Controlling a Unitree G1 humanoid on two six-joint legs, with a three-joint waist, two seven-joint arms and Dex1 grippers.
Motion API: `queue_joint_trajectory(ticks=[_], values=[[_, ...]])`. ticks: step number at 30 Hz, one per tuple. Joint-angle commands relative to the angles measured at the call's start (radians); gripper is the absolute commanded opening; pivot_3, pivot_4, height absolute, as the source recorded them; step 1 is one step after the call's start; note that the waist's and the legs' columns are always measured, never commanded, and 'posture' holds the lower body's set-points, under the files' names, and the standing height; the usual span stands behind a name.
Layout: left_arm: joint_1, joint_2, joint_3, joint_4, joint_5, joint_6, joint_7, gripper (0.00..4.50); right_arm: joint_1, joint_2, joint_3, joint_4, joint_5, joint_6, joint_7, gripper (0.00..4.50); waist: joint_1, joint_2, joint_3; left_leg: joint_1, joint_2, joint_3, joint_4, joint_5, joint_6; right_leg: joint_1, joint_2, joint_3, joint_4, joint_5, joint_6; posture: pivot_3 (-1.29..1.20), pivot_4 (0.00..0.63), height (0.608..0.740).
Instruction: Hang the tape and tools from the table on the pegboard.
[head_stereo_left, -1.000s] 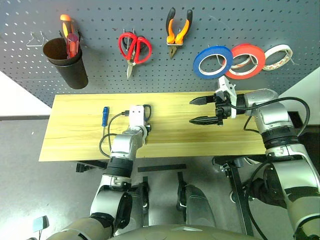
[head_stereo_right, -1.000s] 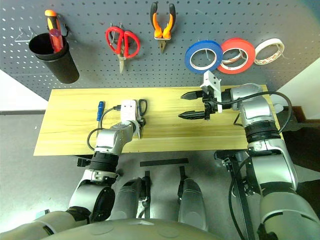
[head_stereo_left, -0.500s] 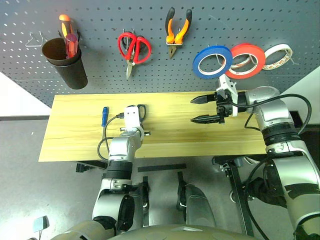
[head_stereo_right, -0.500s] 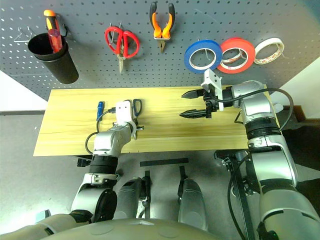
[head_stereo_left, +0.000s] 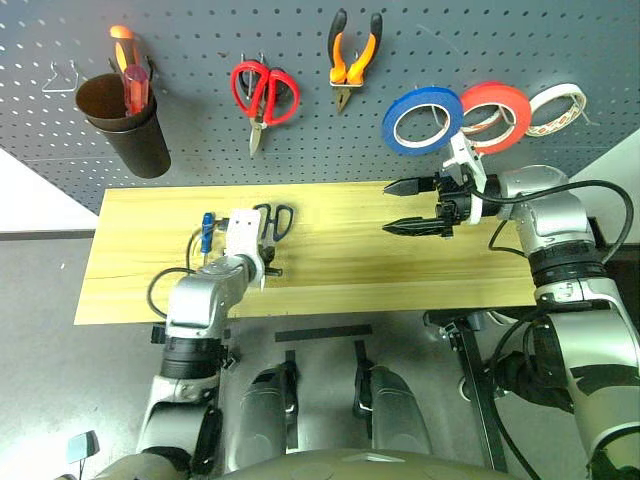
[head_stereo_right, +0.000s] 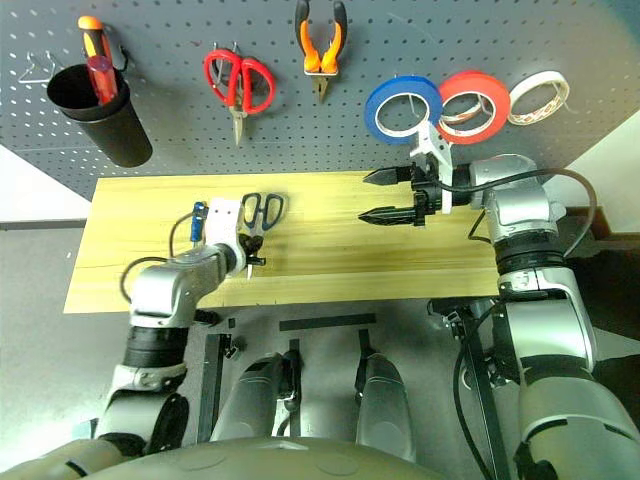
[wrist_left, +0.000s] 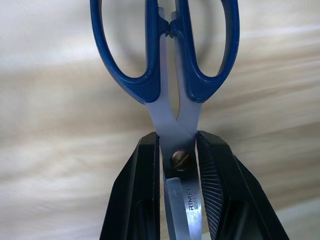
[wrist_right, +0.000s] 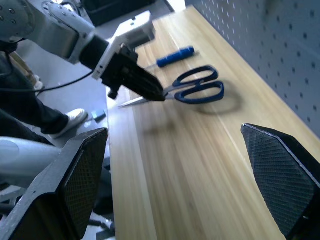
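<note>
while my l gripper (wrist_left: 177, 165) is clamped on the dark blue scissors (head_stereo_right: 258, 212) right at the pivot screw, both black fingers (wrist_left: 140, 190) press the blades from each side and the handles point away from the wrist. from the head cam i see the scissors held just over the table (head_stereo_left: 330, 285), near its back edge, left of the middle; if the blade tip touches the wood i cannot tell. the small blue screwdriver (head_stereo_left: 207, 226) lies on the table just beside the l gripper, on the side toward the left edge. my r gripper (head_stereo_left: 413, 205) hovers over the back right part of the table w/ its fingers spread wide, nothing between them. on the pegboard (head_stereo_left: 200, 130) hang already the blue tape (head_stereo_left: 422, 119), next to a red roll (head_stereo_left: 495, 118) and a white roll (head_stereo_left: 556, 108), and the orange-black pliers (head_stereo_left: 354, 58). red scissors (head_stereo_left: 262, 95) hang there too, and a black cup (head_stereo_left: 122, 120) w/ an orange-red screwdriver (head_stereo_left: 128, 75) stands at the left part of the board.
</note>
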Motion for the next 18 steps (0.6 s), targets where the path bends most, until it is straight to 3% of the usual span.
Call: queue_joint_trajectory(ticks=[1,10,15,18], values=[[0.09,0.047,-0.003,-0.2,-0.073,-0.064,-0.116,0.72,-0.001,-0.038,-0.046,-0.095,0.057,0.036,0.025,4.5,0.004,0.0,0.0,0.0,0.0,0.0,0.0,0.0,0.0,0.0,0.0,0.0,0.0,0.0,0.0,0.0,0.265,0.738],[0.283,0.181,0.069,-0.335,-0.146,-0.395,-0.358,0.72,-0.007,-0.074,-0.099,-0.263,0.163,0.171,-0.004,4.5,0.008,0.0,-0.007,-0.005,0.0,0.0,0.002,0.0,0.0,-0.001,0.0,-0.003,-0.001,0.0,0.0,0.03,0.192,0.738],[0.259,0.124,0.111,-0.33,-0.19,-0.678,-0.422,0.72,-0.06,-0.046,-0.176,-0.307,0.259,0.244,-0.08,4.5,0.01,0.0,-0.027,-0.012,-0.001,0.001,0.003,0.001,-0.001,-0.007,0.001,-0.004,-0.001,0.0,0.0,0.04,0.154,0.738],[0.229,0.085,0.106,-0.292,-0.146,-0.799,-0.385,0.72,-0.079,-0.033,-0.199,-0.298,0.28,0.253,-0.124,4.5,0.01,-0.002,-0.048,-0.014,-0.002,0.001,0.002,0.001,-0.001,-0.009,0.001,-0.004,-0.001,0.0,0.0,0.04,0.141,0.738]])
